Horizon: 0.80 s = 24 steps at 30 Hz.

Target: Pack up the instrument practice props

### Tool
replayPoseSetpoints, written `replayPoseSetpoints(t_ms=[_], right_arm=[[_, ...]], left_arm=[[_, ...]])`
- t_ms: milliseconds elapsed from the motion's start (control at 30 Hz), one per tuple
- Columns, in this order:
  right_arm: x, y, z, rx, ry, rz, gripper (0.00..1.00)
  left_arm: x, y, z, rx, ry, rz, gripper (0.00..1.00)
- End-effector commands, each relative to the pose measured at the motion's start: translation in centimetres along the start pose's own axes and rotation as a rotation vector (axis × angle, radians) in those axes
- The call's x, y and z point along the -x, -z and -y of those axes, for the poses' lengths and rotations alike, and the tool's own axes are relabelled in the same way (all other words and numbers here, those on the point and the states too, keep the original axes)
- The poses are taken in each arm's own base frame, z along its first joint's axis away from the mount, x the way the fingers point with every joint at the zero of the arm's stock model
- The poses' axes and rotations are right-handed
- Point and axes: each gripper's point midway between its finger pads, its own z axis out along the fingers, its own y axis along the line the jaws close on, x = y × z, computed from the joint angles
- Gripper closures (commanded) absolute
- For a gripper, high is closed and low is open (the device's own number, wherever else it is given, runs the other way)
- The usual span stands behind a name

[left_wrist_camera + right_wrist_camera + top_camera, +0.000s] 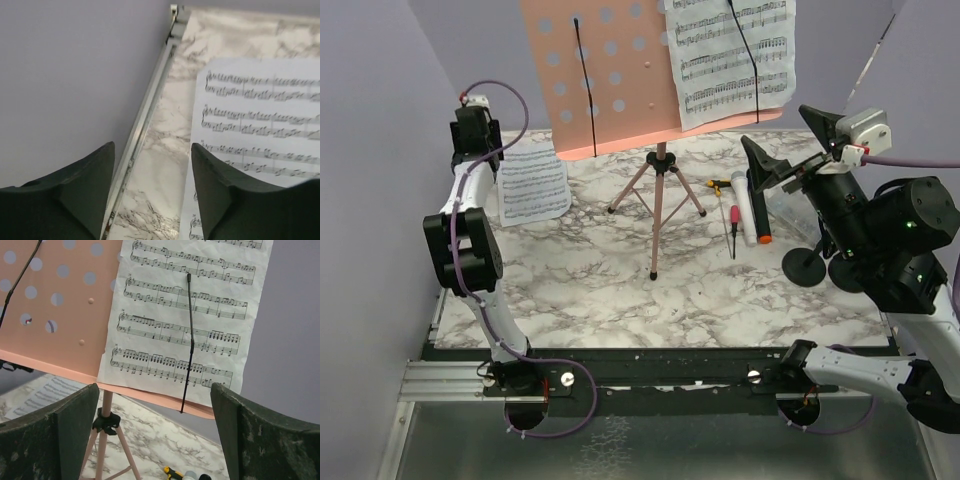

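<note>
Top external shows us the pink music rest (605, 125) standing far-centre on the tabletop (620, 290). Our left pincer (152, 147) hangs released over a loose page (532, 185) far left; our right pincer (154, 387) gapes empty, facing the rest.

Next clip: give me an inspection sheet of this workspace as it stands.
Surface: marble tabletop.
Job's things: pink music stand upright, one sheet-music page on its board; second page flat at left; white microphone and round-based holders at right.
Clutter: red-handled screwdriver beside the microphone.
Grippers: left gripper open over the flat page's edge; right gripper open, facing the stand.
Cables: purple cable looping along each arm.
Surroundings: lavender walls.
</note>
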Motion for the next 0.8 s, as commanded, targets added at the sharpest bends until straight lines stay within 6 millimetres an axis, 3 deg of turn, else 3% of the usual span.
replayPoseSetpoints(t_ms=[0,200,500,633,767], right_arm=[[-0.8,-0.1,0.0,-0.013,-0.037,-0.06,0.04],[-1.5,-1.1,0.3,-0.053,-0.06,-0.15,0.04],[-0.8,-3.5,0.2,-0.061,-0.065,-0.245,0.05],[-1.3,-5.2,-1.0,-0.032,-0.066,-0.292,0.06],[-1.5,-6.3,-0.7,-0.066,-0.05,-0.297,0.05]], left_arm=[[11.6,7.7,-2.8,-0.032,0.15,0.243,0.33],[18.0,15.9,-3.4,-0.152,0.293,0.366,0.3],[24.2,29.0,-5.7,-0.273,0.426,0.506,0.26],[26.9,35.6,-5.6,-0.406,0.465,0.602,0.25],[28.9,41.9,-4.3,-0.582,0.479,0.693,0.25]])
